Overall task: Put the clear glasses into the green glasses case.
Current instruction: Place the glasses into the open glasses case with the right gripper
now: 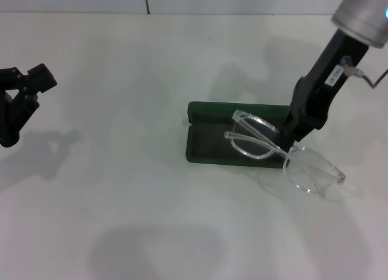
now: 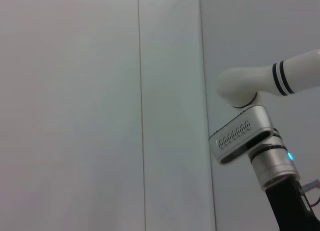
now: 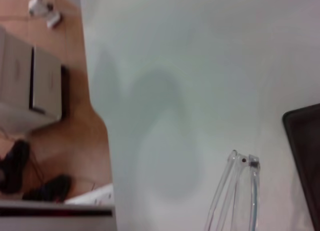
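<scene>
The clear glasses (image 1: 285,153) sit right of centre in the head view, held in the air by the right gripper, above the green glasses case (image 1: 209,148): one lens lies over the dark lining at the case's right end, the other hangs over the white table (image 1: 121,219) just beyond the case's right edge, toward the lower right of the frame. The frame crosses above the case rim, and it looks tilted rather than flat. In the right wrist view the folded clear temple arms (image 3: 235,191) show low in the frame, with a corner of the case at the right edge.

These glasses look light, thin and springy (and slick, being bare plastic), so a hard squeeze on a lens could pop or scratch it. The bridge or the thick front rim seems the safest hold; the temples would likely flex and twist.

The right gripper (image 1: 294,131) comes down from the upper right and stands at the case's right end, right against the glasses; its fingers pinch the frame. The left gripper (image 1: 24,89) hangs at the far left edge, well apart, its dark fingers nearly closed.
</scene>
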Controlling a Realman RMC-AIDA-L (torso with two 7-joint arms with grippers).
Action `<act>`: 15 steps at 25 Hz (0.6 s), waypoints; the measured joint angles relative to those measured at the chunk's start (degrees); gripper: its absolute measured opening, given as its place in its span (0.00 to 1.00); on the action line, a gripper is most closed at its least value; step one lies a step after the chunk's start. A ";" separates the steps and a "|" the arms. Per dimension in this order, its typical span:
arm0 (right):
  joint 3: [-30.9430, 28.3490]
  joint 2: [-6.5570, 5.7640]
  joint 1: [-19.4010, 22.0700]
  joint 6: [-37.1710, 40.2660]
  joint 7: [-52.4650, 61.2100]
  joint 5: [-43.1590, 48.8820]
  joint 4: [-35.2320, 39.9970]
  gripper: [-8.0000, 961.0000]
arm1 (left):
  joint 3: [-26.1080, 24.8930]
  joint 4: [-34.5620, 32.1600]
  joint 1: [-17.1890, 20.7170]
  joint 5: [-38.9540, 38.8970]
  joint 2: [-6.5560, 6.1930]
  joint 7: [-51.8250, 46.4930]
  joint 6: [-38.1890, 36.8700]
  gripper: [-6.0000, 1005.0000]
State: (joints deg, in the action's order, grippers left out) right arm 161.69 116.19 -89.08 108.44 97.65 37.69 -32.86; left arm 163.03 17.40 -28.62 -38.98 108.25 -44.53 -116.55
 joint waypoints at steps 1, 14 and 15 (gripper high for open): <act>0.00 0.01 -1.37 -2.54 2.76 3.07 4.75 0.07 | 0.00 0.01 -0.01 0.01 0.03 -0.06 0.03 0.11; -0.05 0.00 -6.40 -16.28 8.13 11.00 18.96 0.07 | 0.00 0.09 0.39 0.49 0.21 -1.18 0.10 0.11; -0.05 0.00 -6.78 -16.87 8.13 11.00 19.57 0.07 | 0.00 0.09 0.44 0.50 0.20 -1.26 0.10 0.11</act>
State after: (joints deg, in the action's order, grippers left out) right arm 161.63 116.19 -95.85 91.57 105.78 48.70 -13.28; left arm 163.04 17.50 -28.18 -38.48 108.45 -45.79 -116.45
